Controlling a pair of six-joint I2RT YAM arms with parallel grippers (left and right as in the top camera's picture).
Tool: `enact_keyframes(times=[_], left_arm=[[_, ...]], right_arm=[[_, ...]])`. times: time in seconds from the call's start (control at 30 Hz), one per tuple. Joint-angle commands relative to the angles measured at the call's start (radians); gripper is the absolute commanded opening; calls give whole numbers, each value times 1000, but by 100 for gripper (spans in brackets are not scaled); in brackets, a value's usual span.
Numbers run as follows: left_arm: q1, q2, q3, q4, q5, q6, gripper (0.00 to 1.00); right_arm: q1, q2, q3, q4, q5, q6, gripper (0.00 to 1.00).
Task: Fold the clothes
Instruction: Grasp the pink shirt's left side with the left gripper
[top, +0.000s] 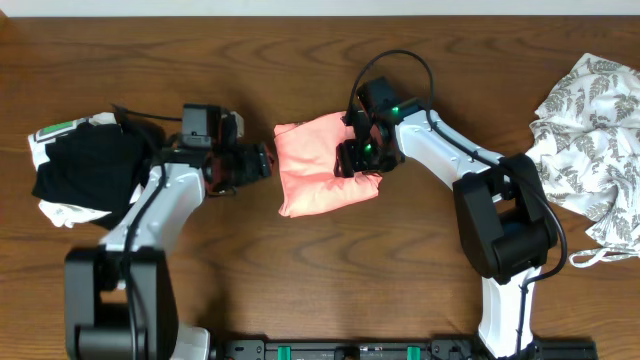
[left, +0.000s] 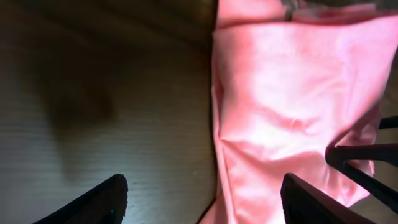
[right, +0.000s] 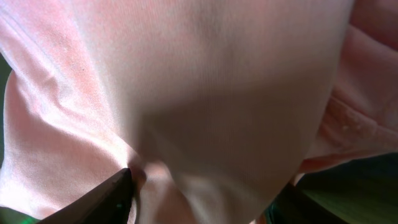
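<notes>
Pink T-shirt (right: 217, 93), folded on the counter (top: 300, 270), lies under the right hand (top: 356, 158); a grip cannot be told. Beside it the left hand (top: 266, 163) is held open. Last fold is judged underway; a clean release is called for.

Right hand (top: 352, 160) on top of T-shirt (top: 315, 172); leaf-print garment (top: 590, 140) cropped.

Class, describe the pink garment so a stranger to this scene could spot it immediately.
Start at the wooden table and look to its middle. There lies a folded T-shirt. It alone is plain salmon pink; the right-hand garment is leaf-printed white, the left bundle black-and-white.
</notes>
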Motion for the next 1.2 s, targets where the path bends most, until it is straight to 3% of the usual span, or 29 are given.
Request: enact_keyframes(times=[0.0, 0.47, 0.73, 0.83, 0.9, 1.1, 1.17], left_arm=[[3, 74, -6, 31, 136, 13, 79], [-84, 218, -6, 150, 191, 8, 79], [-136, 305, -6, 172, 192, -76, 77], [-136, 307, -6, 182, 201, -78, 60], [-136, 307, -6, 201, 223, -78, 39], [-136, 307, -6, 230, 244, -78, 28], [-136, 307, -6, 232, 244, -77, 13]], right_arm=[[-2, 44, -28, 1, -21, 7, 65], [-1, 44, -28, 0, -27, 7, 64], [-2, 44, -28, -14, -27, 7, 63], [-2, 44, -28, -14, -27, 7, 64], [-2, 44, -28, -14, -27, 7, 64], [-2, 44, -28, -14, -27, 7, 63], [-2, 44, -28, -14, -27, 7, 64]])
